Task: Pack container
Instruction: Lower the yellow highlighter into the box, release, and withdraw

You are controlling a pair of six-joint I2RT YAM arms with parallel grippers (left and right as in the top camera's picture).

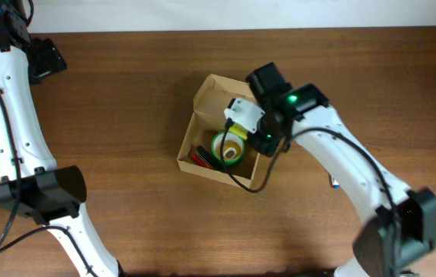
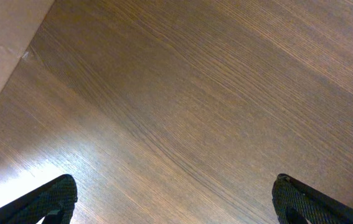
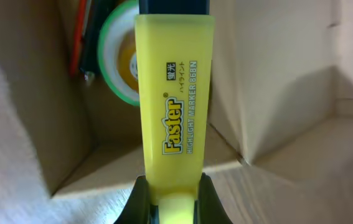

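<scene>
The left pincer (image 2: 176, 202) is spread wide. In its wrist view the two dark fingertips (image 2: 51, 199) stand in the lower left and lower right corners of the frame, with only bare wood of the desk (image 2: 195, 93) between them. It holds nothing. In the upper left corner of that view there is a pale tan surface beyond the edge of the desk; it is too blurred to say what it is. In the overhead view the left arm is along the left side of the frame, well apart from the box.

The container (image 1: 211, 98) stands on the desk (image 1: 110, 108) a little right of the middle of the overhead frame, turned at an angle, with its flap lid open toward the upper side. Inside it, in the lower left part, lie some red pens (image 1: 201, 157), and just beside them to the right is a green tape roll (image 1: 229, 149) with a yellow core.

The right pincer (image 3: 173, 205) is pressed together on a yellow highlighter (image 3: 173, 93), which it pinches at one end at the bottom of the wrist frame. The highlighter bears the word "Faster" and points up the frame, over the open container (image 3: 276, 81). Behind it, in the upper left of that view, the tape roll (image 3: 115, 56) and the pens (image 3: 76, 37) are on the box floor. In the overhead view the right pincer is above the right half of the container, and its arm goes to the lower right corner.
</scene>
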